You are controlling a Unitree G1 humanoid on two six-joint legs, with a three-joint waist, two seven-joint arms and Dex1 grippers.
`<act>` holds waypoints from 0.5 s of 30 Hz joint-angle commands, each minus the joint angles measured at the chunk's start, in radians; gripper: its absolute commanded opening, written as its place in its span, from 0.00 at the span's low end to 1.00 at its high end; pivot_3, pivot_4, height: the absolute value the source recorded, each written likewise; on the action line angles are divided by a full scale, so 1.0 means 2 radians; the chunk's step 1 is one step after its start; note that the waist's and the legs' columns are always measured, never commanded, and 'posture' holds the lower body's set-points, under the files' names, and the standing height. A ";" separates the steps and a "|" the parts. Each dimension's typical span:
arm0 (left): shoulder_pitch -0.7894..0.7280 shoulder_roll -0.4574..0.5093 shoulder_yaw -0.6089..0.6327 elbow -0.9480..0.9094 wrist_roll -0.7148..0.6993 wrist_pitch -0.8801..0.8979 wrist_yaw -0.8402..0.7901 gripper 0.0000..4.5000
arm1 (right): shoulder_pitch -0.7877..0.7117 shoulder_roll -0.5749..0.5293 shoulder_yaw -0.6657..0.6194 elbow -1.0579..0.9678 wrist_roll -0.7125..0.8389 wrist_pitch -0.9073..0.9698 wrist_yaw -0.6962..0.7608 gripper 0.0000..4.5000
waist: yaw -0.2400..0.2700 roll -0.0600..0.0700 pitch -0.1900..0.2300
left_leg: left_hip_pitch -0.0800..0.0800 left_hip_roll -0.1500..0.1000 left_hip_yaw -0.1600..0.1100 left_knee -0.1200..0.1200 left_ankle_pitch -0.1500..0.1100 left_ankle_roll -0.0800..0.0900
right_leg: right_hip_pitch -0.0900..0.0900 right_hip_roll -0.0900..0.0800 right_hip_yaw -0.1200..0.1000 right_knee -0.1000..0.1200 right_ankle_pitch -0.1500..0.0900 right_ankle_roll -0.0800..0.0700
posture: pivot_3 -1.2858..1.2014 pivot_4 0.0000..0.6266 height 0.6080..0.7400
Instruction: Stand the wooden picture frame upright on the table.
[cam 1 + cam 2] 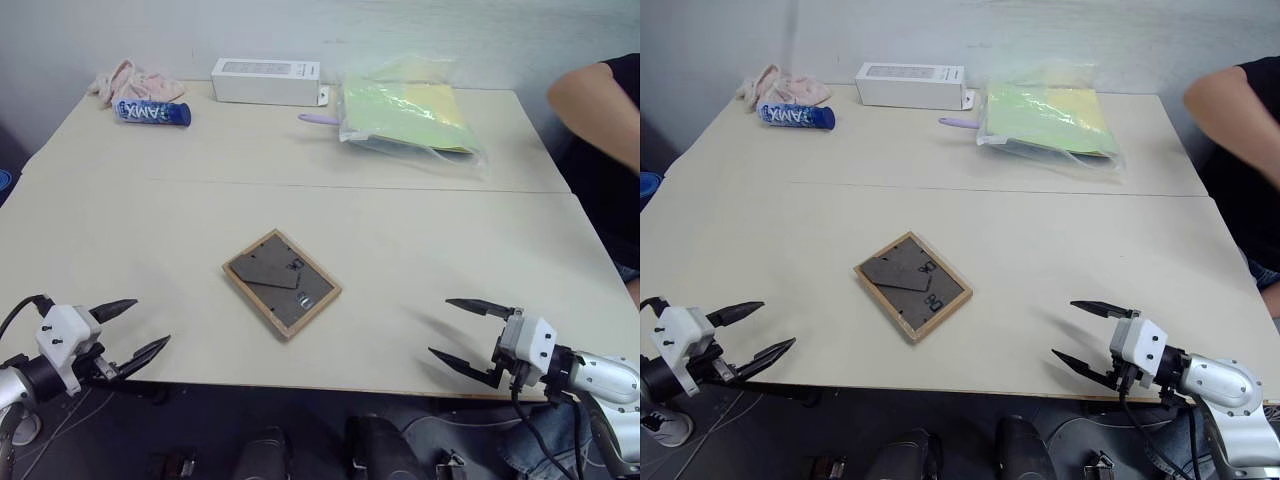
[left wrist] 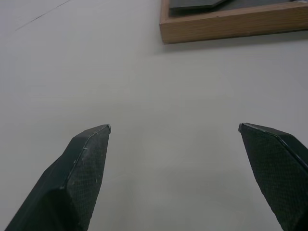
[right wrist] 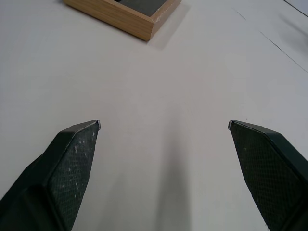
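Both pincers, the left gripper [image 1: 132,329] and the right gripper [image 1: 462,332], hang spread wide and empty over the near edge of the table [image 1: 420,250], one to each side of the wooden picture frame [image 1: 281,283], apparently so that either can close in on it. One frame lies flat, back board up with its stand folded, mid-table and well apart from both grippers, so it is not yet upright. Along the far edge lie one white box [image 1: 266,81], one blue tube [image 1: 152,112], one pink cloth [image 1: 133,79] and one plastic-wrapped packet [image 1: 409,116]; a person's arm [image 1: 598,100] shows at the far right.
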State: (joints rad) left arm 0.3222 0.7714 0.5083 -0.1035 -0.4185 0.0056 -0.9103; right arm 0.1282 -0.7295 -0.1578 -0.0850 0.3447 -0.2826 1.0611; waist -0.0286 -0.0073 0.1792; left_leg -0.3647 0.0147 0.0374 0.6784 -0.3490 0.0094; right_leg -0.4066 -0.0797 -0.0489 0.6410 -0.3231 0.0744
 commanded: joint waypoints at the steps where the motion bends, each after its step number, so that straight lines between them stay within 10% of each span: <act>1: -0.014 0.002 -0.004 -0.022 -0.005 0.021 0.009 1.00 | -0.024 0.010 0.018 -0.008 0.017 0.013 0.009 0.98 | 0.001 0.000 0.000 | 0.000 0.000 0.000 0.000 0.000 0.000 | 0.000 0.000 0.000 0.000 0.000 0.000 | 0.52 0.24 1.00; 6: -0.055 0.003 -0.047 -0.073 -0.021 0.117 0.040 1.00 | -0.114 0.038 0.078 -0.008 0.003 0.102 -0.013 0.90 | 0.000 0.000 0.000 | 0.000 0.000 0.000 0.000 0.000 0.000 | 0.000 0.000 0.000 0.001 0.000 0.000 | 0.52 0.24 1.00; 15: -0.119 -0.038 -0.129 -0.117 0.001 0.230 0.130 0.40 | -0.286 0.133 0.170 0.137 -0.112 0.093 -0.074 0.26 | 0.000 0.000 0.000 | -0.002 0.000 0.000 0.001 0.001 -0.002 | -0.002 0.000 0.000 0.002 0.000 0.000 | 0.52 0.24 1.00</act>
State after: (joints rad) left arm 0.1009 0.7027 0.2736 -0.2999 -0.4262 0.4458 -0.6797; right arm -0.4080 -0.4928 0.1567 0.1637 0.1528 -0.0605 0.9387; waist -0.0293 -0.0075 0.1790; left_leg -0.3680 0.0143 0.0376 0.6810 -0.3467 0.0049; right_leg -0.4098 -0.0792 -0.0494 0.6443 -0.3229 0.0747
